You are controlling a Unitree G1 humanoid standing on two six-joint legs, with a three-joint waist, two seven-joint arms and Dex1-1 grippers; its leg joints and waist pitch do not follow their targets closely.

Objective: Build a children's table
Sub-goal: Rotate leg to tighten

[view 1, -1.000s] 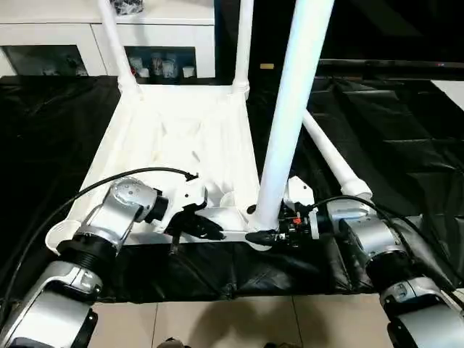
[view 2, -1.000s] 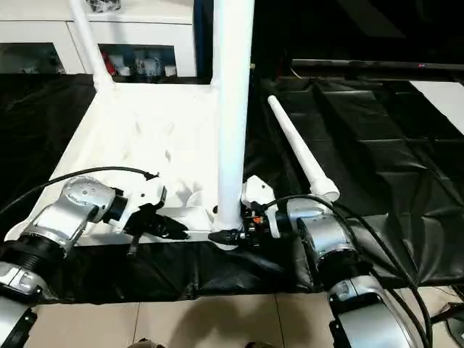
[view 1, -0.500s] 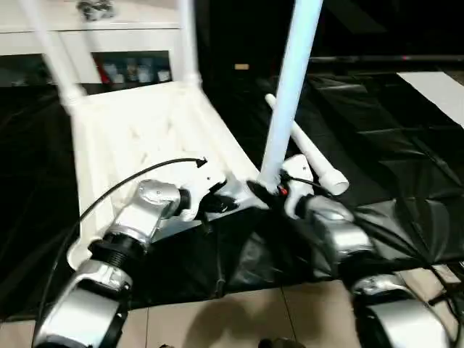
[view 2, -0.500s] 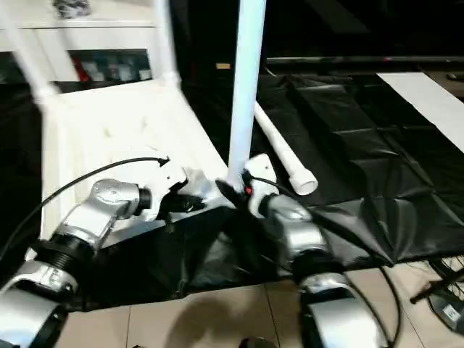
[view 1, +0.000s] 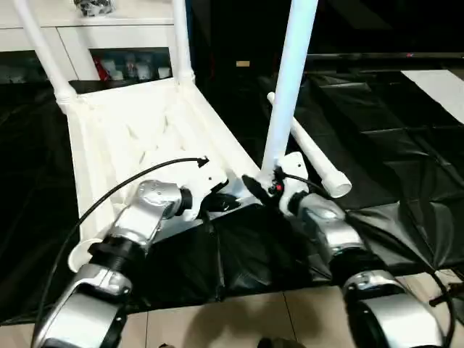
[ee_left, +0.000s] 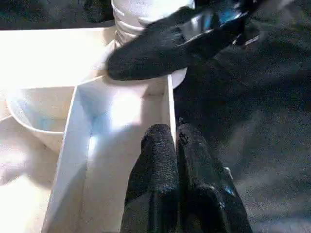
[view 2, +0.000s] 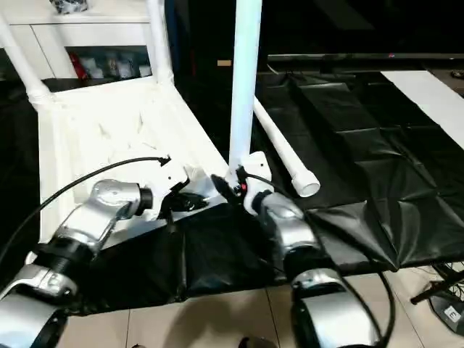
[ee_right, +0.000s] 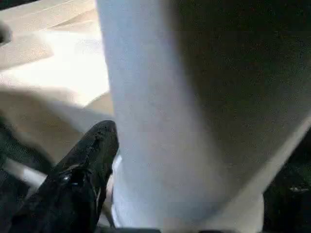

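Observation:
The white tabletop lies upside down on a black sheet, ribs up. Two white legs stand in its far corner sockets. A third leg stands upright in the near right socket. My right gripper is shut on the base of that leg, and one finger lies against the tube. My left gripper is shut on the thin rim of the tabletop's near edge, just left of that socket. A fourth leg lies loose on the sheet to the right. The near left socket holds nothing.
The black sheet covers the table around the tabletop, with pale tiles at its near edge. A white cabinet with glass doors stands behind the tabletop. A black cable loops over my left forearm.
The whole view has swung, so the camera moved. Against the cabinet, the tabletop now sits skewed instead of square. Both grippers keep the same holds.

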